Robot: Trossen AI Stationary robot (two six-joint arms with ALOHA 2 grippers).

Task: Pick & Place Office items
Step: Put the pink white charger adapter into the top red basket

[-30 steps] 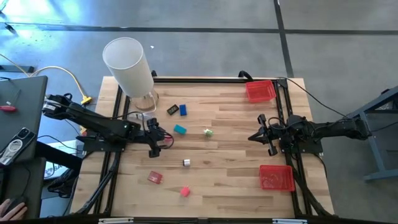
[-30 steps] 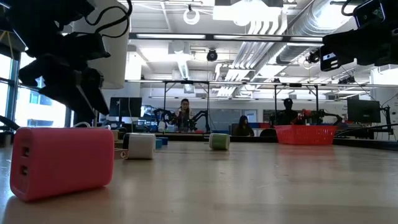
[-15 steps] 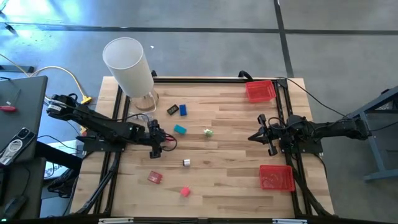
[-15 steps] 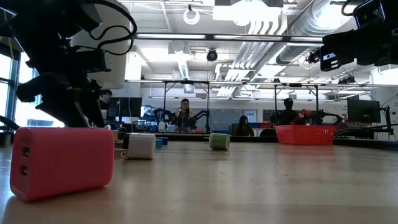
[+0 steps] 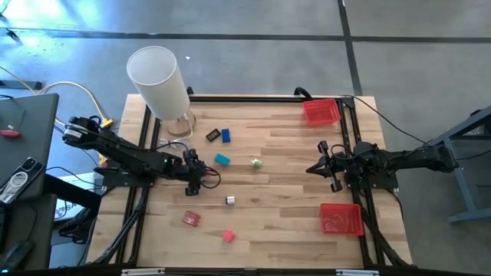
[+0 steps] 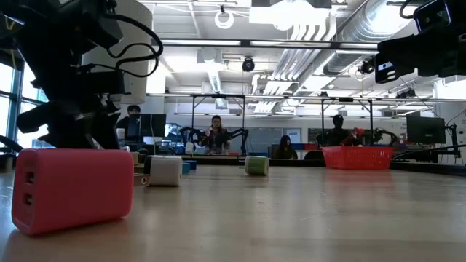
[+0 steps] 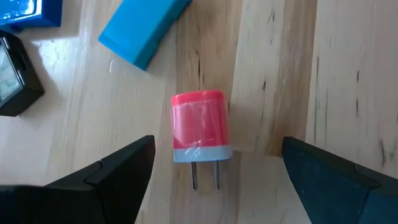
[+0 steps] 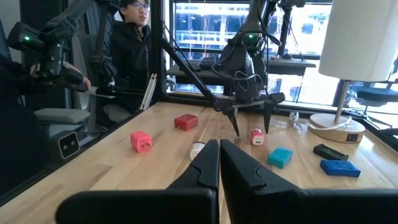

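A small red plug (image 7: pixel 200 126) with a grey base and two prongs lies flat on the wooden table. My left gripper (image 7: pixel 217 143) stands open above it, pointing steeply down, one finger on either side and clear of it. The right wrist view shows the plug (image 8: pixel 256 137) between those fingers. Other office items lie about: teal block (image 5: pixel 222 159), blue piece (image 5: pixel 226 135), black piece (image 5: pixel 212 136), green piece (image 5: pixel 256 162), white piece (image 5: pixel 229 201), red piece (image 5: pixel 191 219), pink charger (image 5: pixel 228 236). My right gripper (image 5: pixel 318 169) waits shut at the table's right side.
Two red trays stand at the right, one far (image 5: pixel 321 112) and one near (image 5: pixel 341 218). A tall white cylinder (image 5: pixel 157 80) rises at the far left corner. People sit in the room beyond the table. Bare wood lies in the table's middle.
My left gripper has come down toward the table and crept a little toward the right edge, still open, until it stands over the red plug. The right arm has kept still.
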